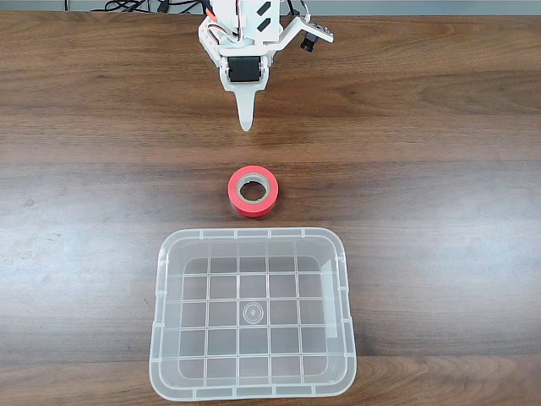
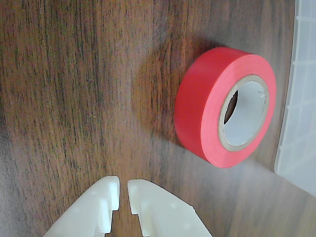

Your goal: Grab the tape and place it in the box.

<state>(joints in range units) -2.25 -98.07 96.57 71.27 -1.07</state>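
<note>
A small roll of red tape (image 1: 269,200) with a beige core lies flat on the wooden table, just beyond the far rim of the box (image 1: 254,233). That box is a clear plastic bin with a grid bottom and nothing inside. My white gripper (image 1: 246,124) hangs farther back, tips pointing toward the tape, a short gap of bare table between them. In the wrist view the tape (image 2: 197,98) sits ahead and to the right of my gripper (image 2: 123,190), whose fingers stand almost together with nothing between them. The box's edge (image 2: 301,98) shows at the right.
Dark wood table (image 1: 439,169) spreads wide on both sides of the tape and box. Black cables (image 1: 135,7) lie at the far edge behind the arm.
</note>
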